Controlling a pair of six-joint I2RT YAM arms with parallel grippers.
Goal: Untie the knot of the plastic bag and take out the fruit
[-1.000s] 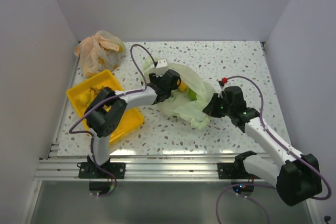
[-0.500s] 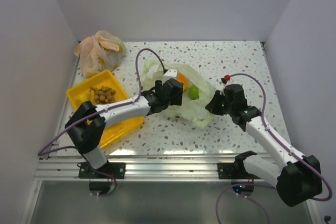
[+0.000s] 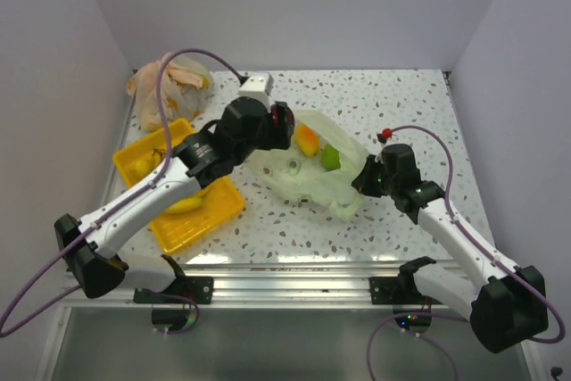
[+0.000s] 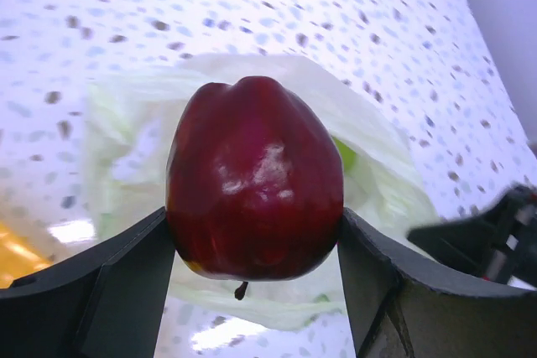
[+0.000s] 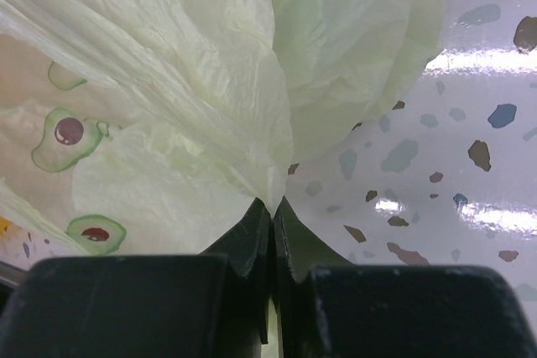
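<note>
On the speckled table (image 3: 401,104), the plastic bag (image 3: 308,180) lies open, knot undone. The left gripper (image 4: 253,232) clamps the dark red apple (image 4: 252,182) above it. The right gripper (image 5: 273,215), closed, pinches its edge. 2 fruits seem left inside: an orange-yellow fruit (image 3: 308,140) and a green fruit (image 3: 330,158).

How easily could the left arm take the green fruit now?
Probably not yet: its fingers hold the apple. Otherwise the bag lies open but the green fruit seems partly covered by a fold, so the way looks only partly free.
</note>
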